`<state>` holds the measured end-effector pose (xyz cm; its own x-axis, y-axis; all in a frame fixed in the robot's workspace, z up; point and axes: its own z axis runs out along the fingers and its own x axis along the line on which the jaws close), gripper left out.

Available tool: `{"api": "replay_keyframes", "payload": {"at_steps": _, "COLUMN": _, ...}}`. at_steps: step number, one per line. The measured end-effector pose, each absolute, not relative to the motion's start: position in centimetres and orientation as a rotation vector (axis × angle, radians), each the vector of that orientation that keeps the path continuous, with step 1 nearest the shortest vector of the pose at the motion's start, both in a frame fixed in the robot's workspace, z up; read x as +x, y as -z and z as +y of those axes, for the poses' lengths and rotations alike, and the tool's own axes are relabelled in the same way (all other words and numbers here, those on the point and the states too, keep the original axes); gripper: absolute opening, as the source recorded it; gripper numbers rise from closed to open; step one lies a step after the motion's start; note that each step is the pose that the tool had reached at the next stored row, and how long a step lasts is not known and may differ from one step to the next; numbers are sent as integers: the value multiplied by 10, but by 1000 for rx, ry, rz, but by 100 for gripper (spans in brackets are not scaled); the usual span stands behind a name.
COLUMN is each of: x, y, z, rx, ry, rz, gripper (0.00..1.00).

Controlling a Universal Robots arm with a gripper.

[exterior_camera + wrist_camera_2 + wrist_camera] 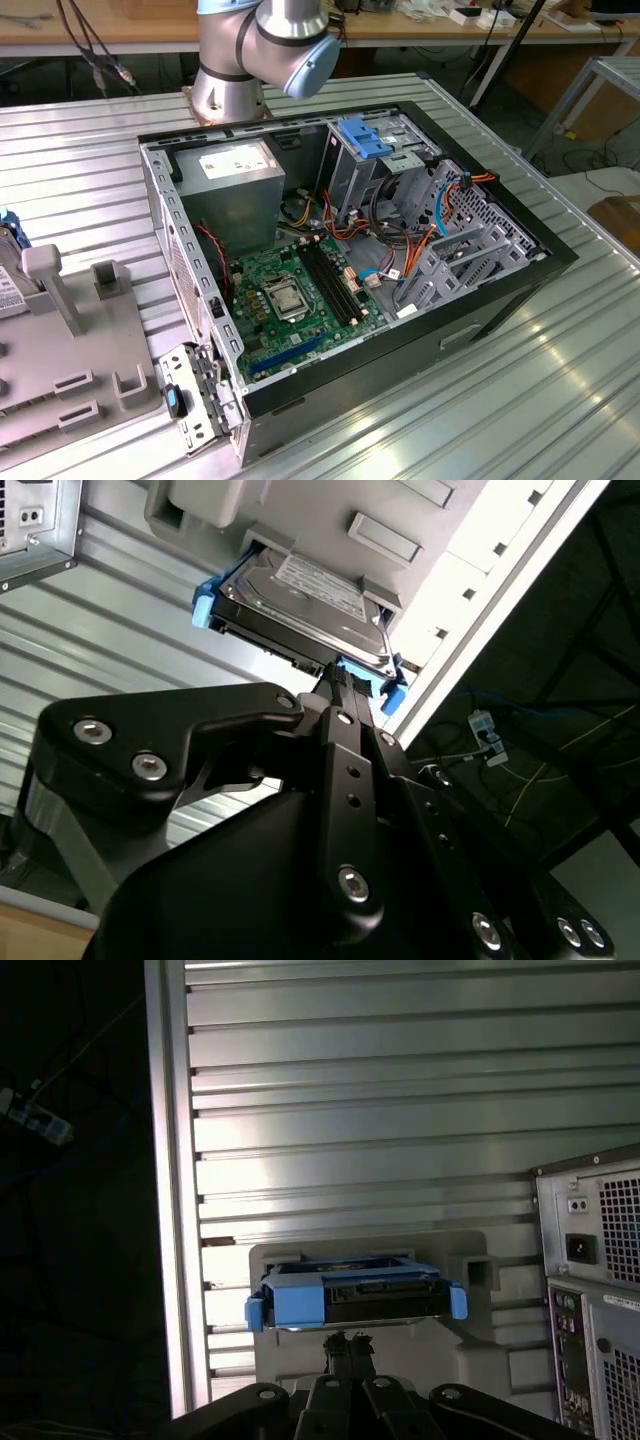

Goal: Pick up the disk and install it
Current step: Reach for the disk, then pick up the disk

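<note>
The flat, dark metal disk [350, 1298] with bright blue plastic rails lies in a grey moulded holder [478, 1270] on the ribbed aluminium table [350, 1110]. The black gripper [347, 1341] hovers just beside the disk's connector end. Its jaws are drawn almost together and grasp nothing.

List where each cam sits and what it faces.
Exterior view: off the arm, raised, looking down at the open computer case on the ribbed table; the arm joint shows.
First wrist view: on the arm, facing the disk end-on in its grey holder; the gripper shows.
Second wrist view: on the arm, seeing the disk obliquely past the gripper.
Both wrist views share disk and gripper.
</note>
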<state>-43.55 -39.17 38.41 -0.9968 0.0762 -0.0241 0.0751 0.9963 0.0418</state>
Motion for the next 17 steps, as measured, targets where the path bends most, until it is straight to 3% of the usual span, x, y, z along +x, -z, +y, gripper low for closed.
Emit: {"api": "replay_keyframes", "payload": {"at_steps": 17, "x": -447, "y": -384, "z": -392, "rx": 112, "ry": -64, "rz": 3114, "gripper": 11}}
